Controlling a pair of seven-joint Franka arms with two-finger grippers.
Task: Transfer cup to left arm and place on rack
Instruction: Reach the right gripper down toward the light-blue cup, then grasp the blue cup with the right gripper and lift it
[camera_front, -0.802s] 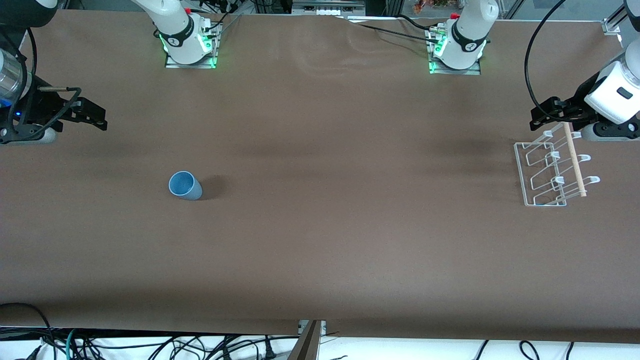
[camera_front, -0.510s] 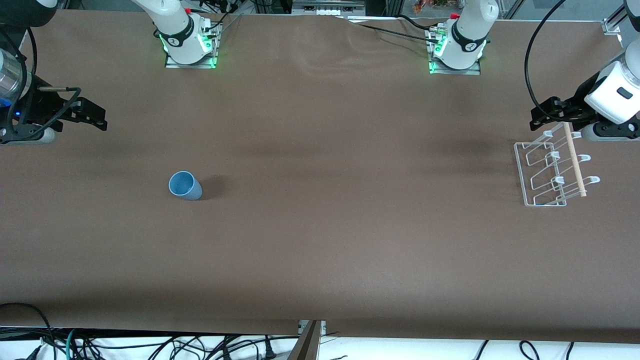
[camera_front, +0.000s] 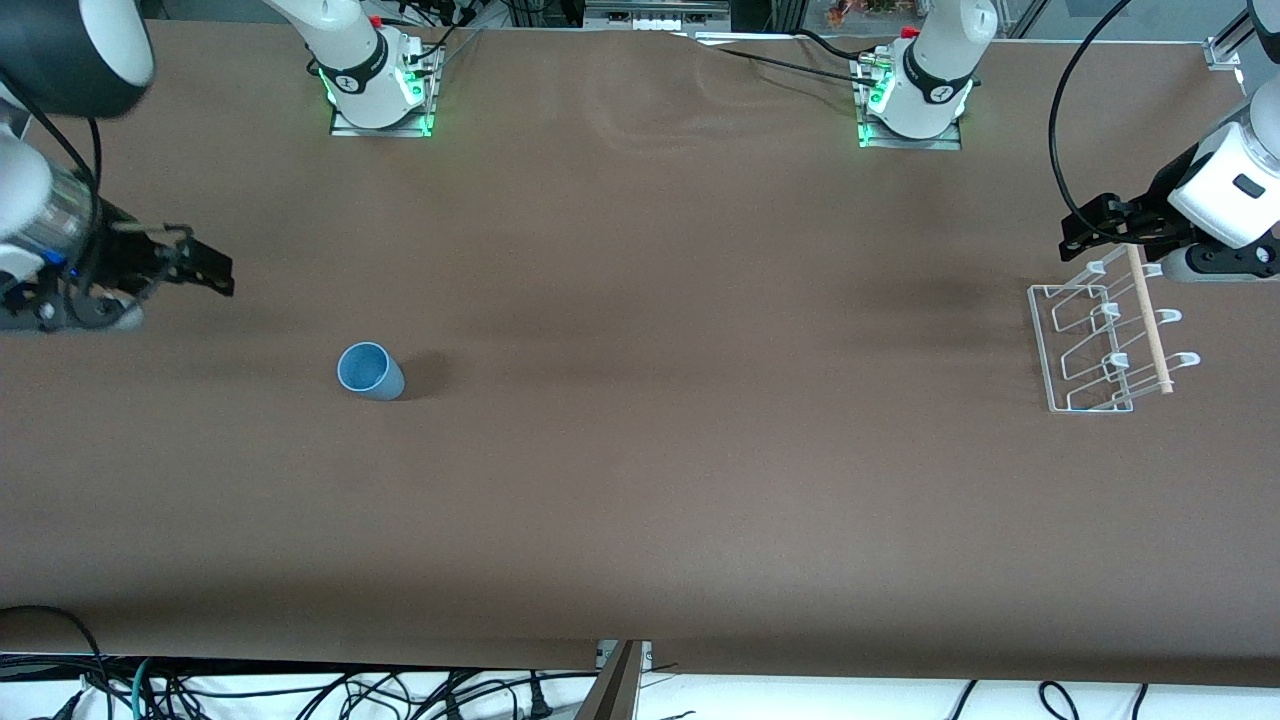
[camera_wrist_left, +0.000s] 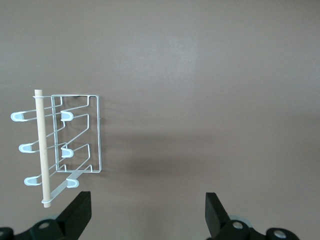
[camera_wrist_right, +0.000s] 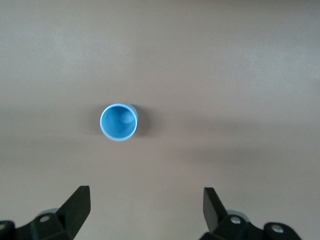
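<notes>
At the left edge of the front view, about a third of the way down, the right gripper (camera_front: 205, 268) hangs above the brown table (camera_front: 640, 500) with its black fingers spread wide and nothing between them; the right wrist view confirms the wide gap, both fingertips framing bare tabletop. That stance makes sense if the arm is lining up for a grasp, since the cup (camera_front: 370, 371) stands upright and untouched on the table, lower and further toward the centre of the frame than the gripper, well apart from it. Its open mouth faces up, as the right wrist view shows, a round blue rim (camera_wrist_right: 119, 122) with a shadow at one side. An upright, free-standing cup probably invites a sideways pinch on its wall, which would leave part of it exposed for the other arm to take. The middle of the frame is bare table. At the right side, a little above mid-height, lies the rack (camera_front: 1100, 345), its wooden dowel (camera_front: 1148, 320) crossing the hooked prongs. Just above it at the right edge the left gripper (camera_front: 1085, 232) waits over the rack's upper end, also fully open and empty, likely parked there so the last placing move is short.
</notes>
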